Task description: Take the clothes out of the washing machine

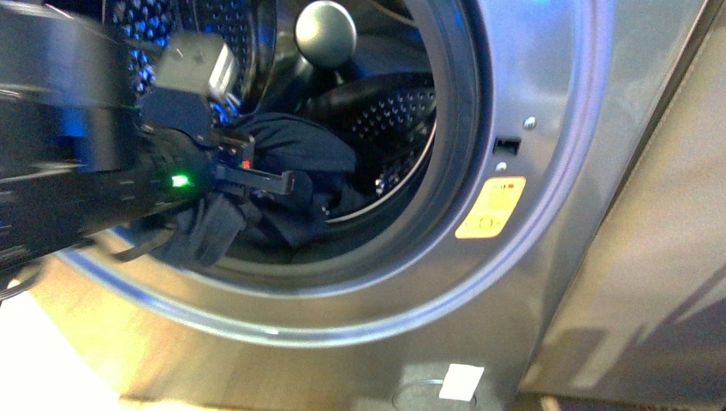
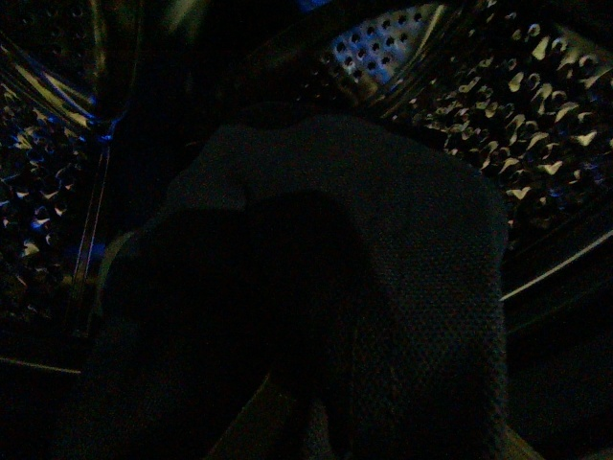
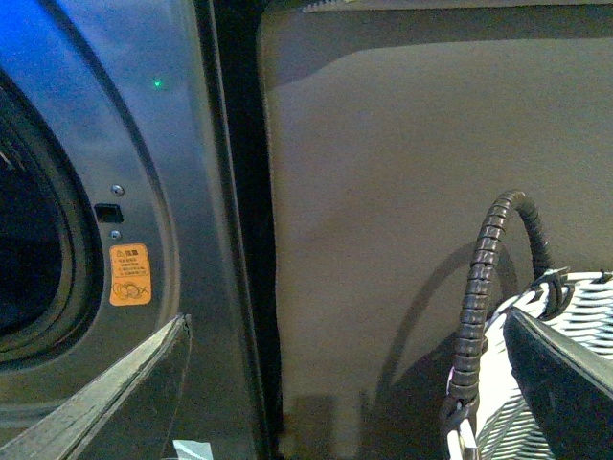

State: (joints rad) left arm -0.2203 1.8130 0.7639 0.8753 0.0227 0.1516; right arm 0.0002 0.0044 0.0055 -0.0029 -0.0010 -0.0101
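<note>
L arm (image 1: 77, 197) blurred; end effector (image 1: 272, 181) grip on clothes (image 1: 301, 147) unclear.

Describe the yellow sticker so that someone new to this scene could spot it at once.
Find the grey washing machine and its round opening. Just right of it, below a small black slot, sits the yellow sticker. It is the only yellow patch; the label lower down is white.

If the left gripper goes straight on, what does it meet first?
Probably the dark clothes, right before the left gripper; the steel drum lies behind them. Depth is unclear.
</note>
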